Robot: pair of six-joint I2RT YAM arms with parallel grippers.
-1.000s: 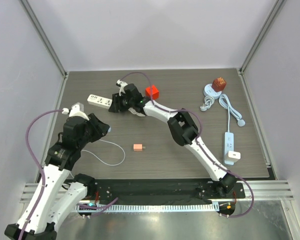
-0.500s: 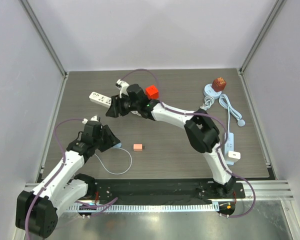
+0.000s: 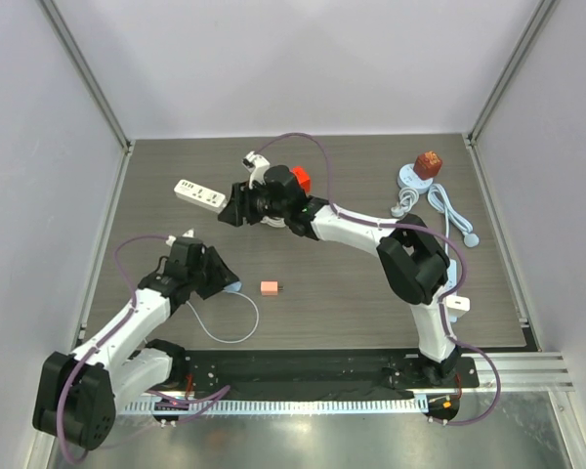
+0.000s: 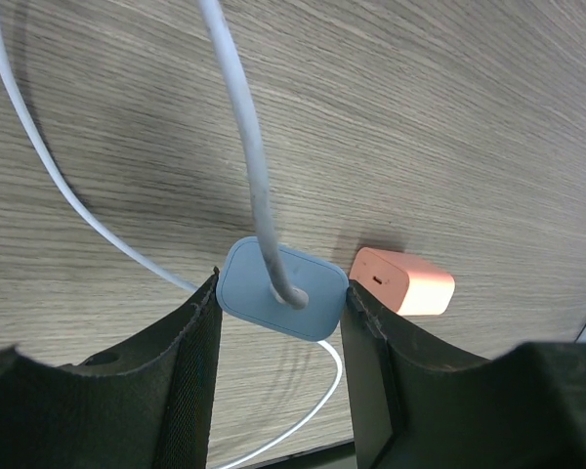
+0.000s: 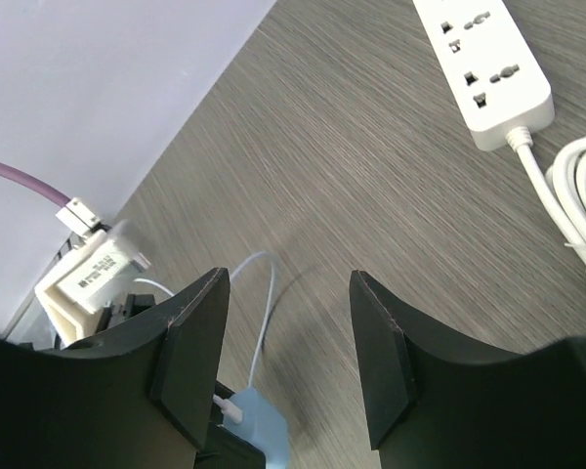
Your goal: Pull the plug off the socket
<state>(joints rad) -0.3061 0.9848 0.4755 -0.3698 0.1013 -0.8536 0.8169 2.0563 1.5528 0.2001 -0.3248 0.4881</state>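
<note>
Left wrist: your left gripper [image 4: 283,296] clamped on plug [image 4: 281,301], cable rising from it. Plug sits out of strip [image 3: 198,193], well apart, nearer you. Right gripper [image 3: 232,210] just beside strip, jaws apart, empty; strip's long axis runs left-right.

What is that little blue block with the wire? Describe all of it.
It is a small pale blue plug, a rounded rectangular block of smooth plastic. A white cable enters the middle of its broad face and curves away across the wood-grain table. The left gripper holds it, a black finger against each side. A pink adapter lies close beside it.
</note>
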